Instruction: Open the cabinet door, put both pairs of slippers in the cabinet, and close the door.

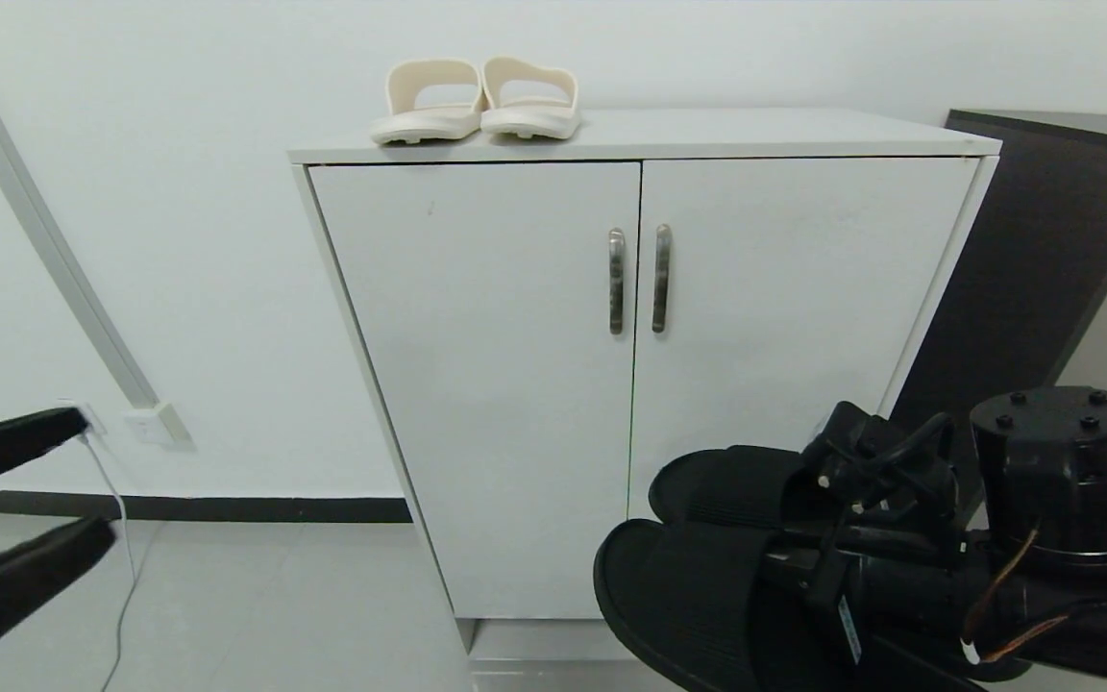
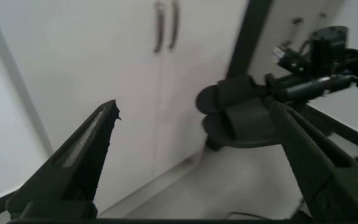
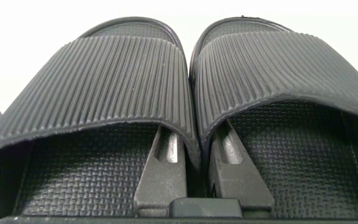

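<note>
Smooth white cabinet (image 1: pixel 515 384); right end effector (image 3: pixel 196 168) w/ 2 ribbed blk slippers (image 3: pixel 123 81)

Cabinet (image 1: pixel 515 384) shut — cream slippers (image 1: pixel 477 111) atop, black pair (image 1: pixel 698 577) held.

- cabinet (image 1: pixel 707 133): one, white.
- Doors: two, left door (image 1: pixel 477 384) and right door (image 1: pixel 784 317), both shut.
- Handles: two upright metal bars, left handle (image 1: pixel 617 281) and right handle (image 1: pixel 661 279), one per door, either side of the middle seam.
- cream slippers (image 1: pixel 475 104): two, one pair, side by side at the cabinet top's front edge, toward its left corner.
- black slippers (image 1: pixel 698 557): two, one pair, carried together off the floor.
- Slippers in all: four, two pairs.
- Grippers: two, left gripper (image 1: pixel 97 476) and right gripper (image 3: pixel 194 168).
- wall sockets (image 1: pixel 158 423): two.
- cable (image 1: pixel 126 567): one, white.
- dark panel (image 1: pixel 1044 259): one, beside the cabinet's right edge.
</note>
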You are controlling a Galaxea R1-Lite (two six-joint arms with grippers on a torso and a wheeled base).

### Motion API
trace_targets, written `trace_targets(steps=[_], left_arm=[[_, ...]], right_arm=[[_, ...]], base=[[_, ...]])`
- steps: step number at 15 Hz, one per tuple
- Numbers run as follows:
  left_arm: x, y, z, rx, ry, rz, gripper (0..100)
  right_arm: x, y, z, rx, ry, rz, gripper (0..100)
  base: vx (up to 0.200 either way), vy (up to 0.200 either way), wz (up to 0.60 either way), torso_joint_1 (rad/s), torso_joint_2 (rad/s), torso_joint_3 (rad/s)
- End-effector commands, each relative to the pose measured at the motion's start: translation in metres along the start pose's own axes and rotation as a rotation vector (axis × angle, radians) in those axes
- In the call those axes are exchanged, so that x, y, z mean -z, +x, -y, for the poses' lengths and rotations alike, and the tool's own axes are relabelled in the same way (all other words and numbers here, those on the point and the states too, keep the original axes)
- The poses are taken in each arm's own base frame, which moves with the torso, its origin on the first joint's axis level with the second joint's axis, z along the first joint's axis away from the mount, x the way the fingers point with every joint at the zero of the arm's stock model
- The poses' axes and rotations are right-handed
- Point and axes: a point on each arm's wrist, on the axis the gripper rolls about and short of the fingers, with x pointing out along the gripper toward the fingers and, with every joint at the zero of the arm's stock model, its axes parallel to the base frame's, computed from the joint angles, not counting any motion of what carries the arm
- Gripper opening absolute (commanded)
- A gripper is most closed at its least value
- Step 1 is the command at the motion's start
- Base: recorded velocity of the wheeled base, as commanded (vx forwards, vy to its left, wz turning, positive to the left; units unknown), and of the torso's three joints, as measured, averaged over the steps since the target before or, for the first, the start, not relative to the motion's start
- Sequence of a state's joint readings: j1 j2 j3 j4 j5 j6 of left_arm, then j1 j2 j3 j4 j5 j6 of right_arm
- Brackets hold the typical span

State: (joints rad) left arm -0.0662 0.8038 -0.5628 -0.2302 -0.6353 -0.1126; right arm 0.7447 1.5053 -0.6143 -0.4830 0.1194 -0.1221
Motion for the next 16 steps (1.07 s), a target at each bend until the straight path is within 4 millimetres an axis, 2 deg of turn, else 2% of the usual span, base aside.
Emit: trace_targets(steps=[1,3,4,5,8,10,11,14,15,16], left_arm=[[-0.001,0.056,-0.016,0.154,-0.05,-0.095,100],[-0.007,0.085,-0.012,0.251,-0.065,-0.117,100],[-0.008,0.091,-0.01,0.271,-0.075,-0.126,100],[-0.01,0.11,-0.002,0.293,-0.093,-0.147,100],[-0.017,0.139,0.005,0.28,-0.088,-0.15,100],[-0.019,0.17,0.012,0.324,-0.082,-0.143,100],[-0.021,0.177,0.013,0.334,-0.081,-0.129,100],[-0.029,0.219,0.017,0.371,-0.16,-0.099,100],[-0.029,0.226,0.017,0.373,-0.168,-0.096,100],[-0.027,0.246,0.019,0.394,-0.177,-0.086,100]], right_arm=[[0.001,0.001,0.0,-0.001,-0.001,-0.003,0],[0.0,0.001,0.0,-0.001,-0.002,-0.003,0],[0.0,0.001,0.0,-0.001,-0.002,-0.001,0],[0.001,0.0,0.0,-0.003,-0.002,-0.004,0],[0.002,0.0,0.0,-0.003,-0.002,-0.006,0],[0.003,0.0,-0.001,-0.004,0.001,-0.012,0],[0.003,0.0,-0.001,-0.004,0.001,-0.012,0],[0.004,0.001,-0.001,-0.004,0.004,-0.015,0],[0.004,0.001,-0.001,-0.005,0.004,-0.016,0],[0.006,0.004,-0.001,-0.008,0.006,-0.028,0]], base=[[0.0,0.0,0.0,0.0,0.0,0.0],[0.0,0.0,0.0,0.0,0.0,0.0],[0.0,0.0,0.0,0.0,0.0,0.0],[0.0,0.0,0.0,0.0,0.0,0.0],[0.0,0.0,0.0,0.0,0.0,0.0],[0.0,0.0,0.0,0.0,0.0,0.0],[0.0,0.0,0.0,0.0,0.0,0.0],[0.0,0.0,0.0,0.0,0.0,0.0],[0.0,0.0,0.0,0.0,0.0,0.0],[0.0,0.0,0.0,0.0,0.0,0.0]])
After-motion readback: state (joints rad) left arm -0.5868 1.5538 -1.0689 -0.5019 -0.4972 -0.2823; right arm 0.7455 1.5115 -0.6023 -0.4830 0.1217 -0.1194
